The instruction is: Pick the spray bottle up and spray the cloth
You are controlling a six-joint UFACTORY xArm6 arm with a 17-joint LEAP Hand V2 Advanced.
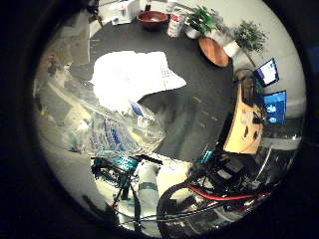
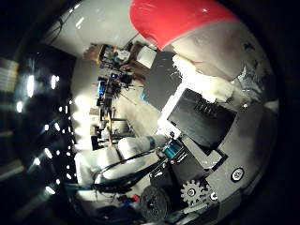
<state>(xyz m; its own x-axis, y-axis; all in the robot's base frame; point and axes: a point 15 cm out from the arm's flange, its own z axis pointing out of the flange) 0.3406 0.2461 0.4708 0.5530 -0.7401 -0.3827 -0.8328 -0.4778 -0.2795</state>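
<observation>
The spray bottle's clear body [image 1: 114, 132], with a blue printed label, fills the space close to my palm and hangs tilted above the near edge of the dark table [image 1: 199, 99]. Its red spray head [image 2: 178, 18] and white trigger part [image 2: 211, 86] show in the thumb side view. My right hand [image 2: 201, 122] has its black and white fingers curled against the bottle just under the head. The white cloth [image 1: 132, 74] lies spread flat on the table, just beyond the bottle.
At the table's far edge stand a brown bowl [image 1: 152, 19], a white can [image 1: 177, 22], a white box [image 1: 124, 10], two potted plants [image 1: 204, 20] and a wooden plate [image 1: 214, 51]. A wooden desk with lit screens [image 1: 274, 104] is beside the table.
</observation>
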